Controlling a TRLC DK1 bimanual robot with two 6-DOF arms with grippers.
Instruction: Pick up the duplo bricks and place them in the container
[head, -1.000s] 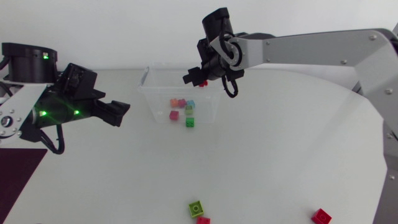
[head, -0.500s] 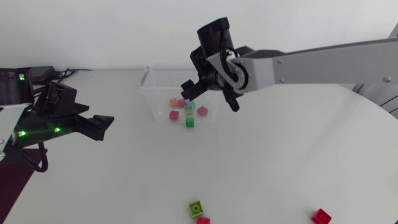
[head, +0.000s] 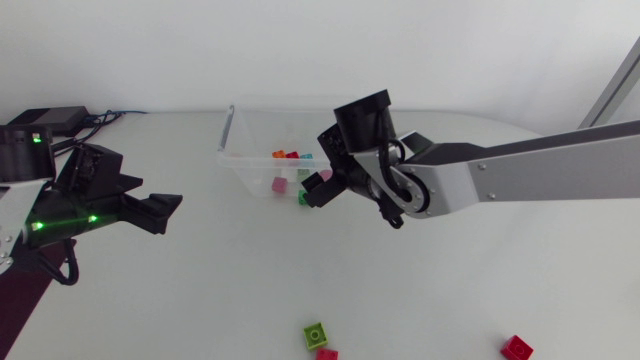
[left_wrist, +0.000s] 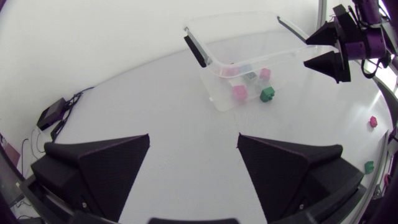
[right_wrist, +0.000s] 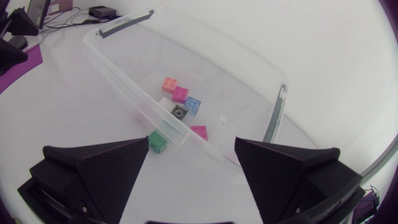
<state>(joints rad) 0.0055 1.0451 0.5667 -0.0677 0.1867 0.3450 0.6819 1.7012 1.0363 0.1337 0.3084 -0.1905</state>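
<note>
Where the clear plastic container (head: 232, 135) sits upper centre, studded coloured bricks (right_wrist: 180, 94) lie inside. The matte black left gripper (left_wrist: 194, 137) and right gripper (right_wrist: 192, 144) gape wide, empty.

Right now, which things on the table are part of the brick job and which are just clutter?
Job: clear container; bricks inside it; green brick beside its wall; loose green brick, pink brick and red brick near the table's front edge; left gripper and right gripper, both open.
Clutter: black box with cables, far left corner.
</note>
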